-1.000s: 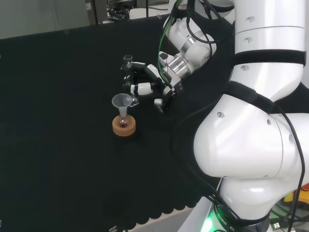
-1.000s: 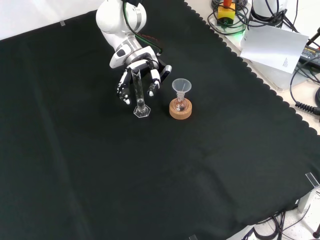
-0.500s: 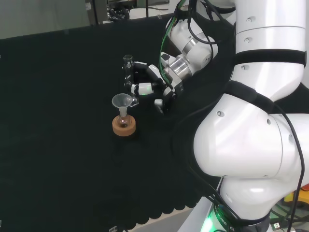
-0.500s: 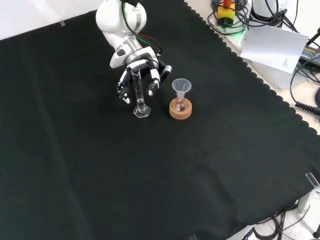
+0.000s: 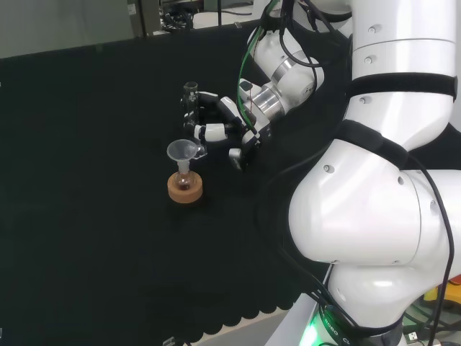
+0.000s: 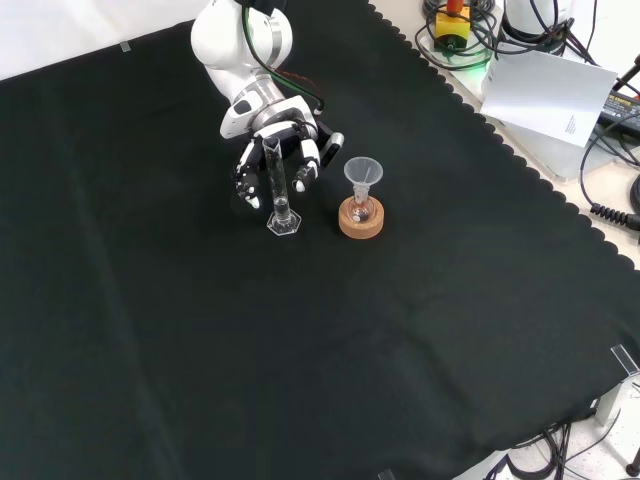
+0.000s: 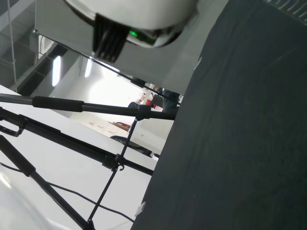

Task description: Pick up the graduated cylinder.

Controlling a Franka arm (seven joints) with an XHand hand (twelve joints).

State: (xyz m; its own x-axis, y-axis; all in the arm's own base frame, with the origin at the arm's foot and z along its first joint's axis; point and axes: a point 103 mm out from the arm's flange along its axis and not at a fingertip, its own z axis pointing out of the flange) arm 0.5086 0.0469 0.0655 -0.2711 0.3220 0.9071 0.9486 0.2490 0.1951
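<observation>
Glassware is seen near the middle of the black cloth (image 6: 400, 330): the graduated cylinder (image 6: 277, 188) stands upright on its clear hexagonal foot, and just to its right in the front view a small flask (image 6: 361, 208) topped with a clear funnel (image 6: 363, 172) is seated in a cork ring (image 6: 361, 220). The hand (image 6: 282, 150) is placed directly behind the cylinder in the front view, its palm turned toward the tube and its fingers (image 6: 307, 170) spread and bent on both sides of it, so that the upper part of the cylinder is framed between them. Whether any finger touches the glass cannot be told from these views; the fingers are not seen closed round it. In the head view the graduated cylinder (image 5: 190, 97) is found at the far left of the hand (image 5: 223, 126), beyond the fingertips, with the funnel (image 5: 184, 151) and cork ring (image 5: 185, 189) nearer the camera. The cylinder's foot rests on the cloth.
</observation>
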